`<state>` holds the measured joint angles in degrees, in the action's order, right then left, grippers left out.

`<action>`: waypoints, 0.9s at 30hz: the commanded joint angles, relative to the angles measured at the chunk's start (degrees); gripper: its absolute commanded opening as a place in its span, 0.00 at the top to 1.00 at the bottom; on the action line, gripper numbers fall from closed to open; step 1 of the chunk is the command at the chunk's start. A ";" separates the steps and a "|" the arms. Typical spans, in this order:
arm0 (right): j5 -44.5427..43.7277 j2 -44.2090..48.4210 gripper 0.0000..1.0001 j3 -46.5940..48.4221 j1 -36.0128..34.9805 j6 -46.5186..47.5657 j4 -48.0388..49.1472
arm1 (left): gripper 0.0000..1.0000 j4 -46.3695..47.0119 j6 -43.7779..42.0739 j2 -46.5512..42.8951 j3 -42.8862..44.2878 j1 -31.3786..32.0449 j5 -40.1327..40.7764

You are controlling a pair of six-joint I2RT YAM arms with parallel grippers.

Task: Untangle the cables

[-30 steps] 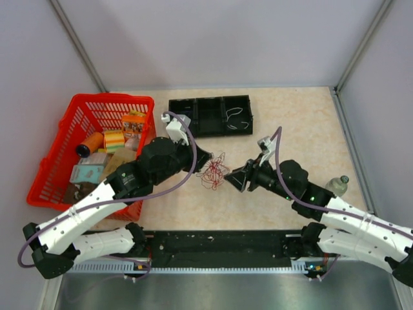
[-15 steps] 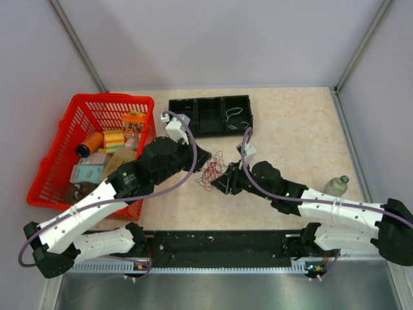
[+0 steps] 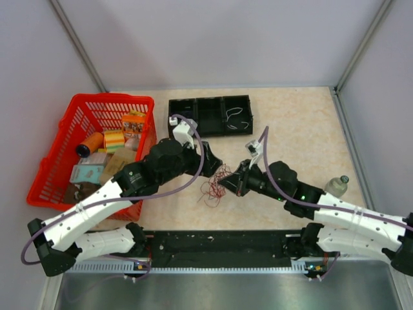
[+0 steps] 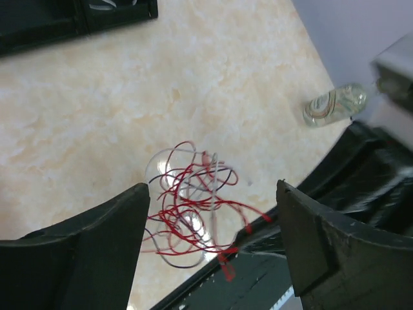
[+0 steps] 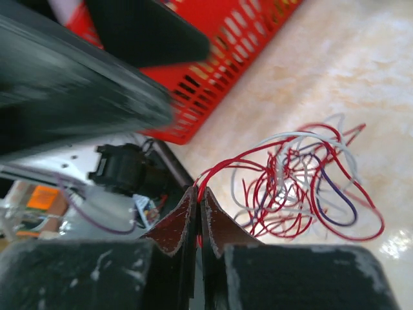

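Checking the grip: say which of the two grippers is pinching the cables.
The right gripper: jaws shut on a red strand of the cables; the left gripper stands wide open, gripping nothing.

Bright even overhead light, faint shadows on the pale marbled tabletop [image 3: 297, 129], overhead view sharp, right wrist view's black arm casing [image 5: 71, 90] blurred at ten o'clock.

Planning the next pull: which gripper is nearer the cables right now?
Right. The right gripper is shut on a red strand of the cables. The left gripper hangs open above them, fingers either side, apparently not touching.
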<state>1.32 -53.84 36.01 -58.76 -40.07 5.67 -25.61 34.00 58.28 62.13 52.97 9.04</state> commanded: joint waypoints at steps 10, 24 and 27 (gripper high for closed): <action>12.92 6.74 1.00 0.38 6.64 -2.46 0.48 | 0.39 24.98 5.55 -6.86 -20.38 0.03 -28.63; 11.69 8.93 1.00 1.08 6.56 -1.94 -1.45 | 0.76 20.51 5.29 -2.83 -17.22 0.03 -26.88; 10.90 9.20 1.00 1.26 6.56 -1.50 -1.89 | 0.86 20.51 5.38 -2.21 -16.60 0.03 -27.14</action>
<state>13.13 -46.11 35.99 -52.58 -42.15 2.79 -7.66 39.31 55.40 42.68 52.93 -17.12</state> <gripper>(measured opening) 0.008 0.204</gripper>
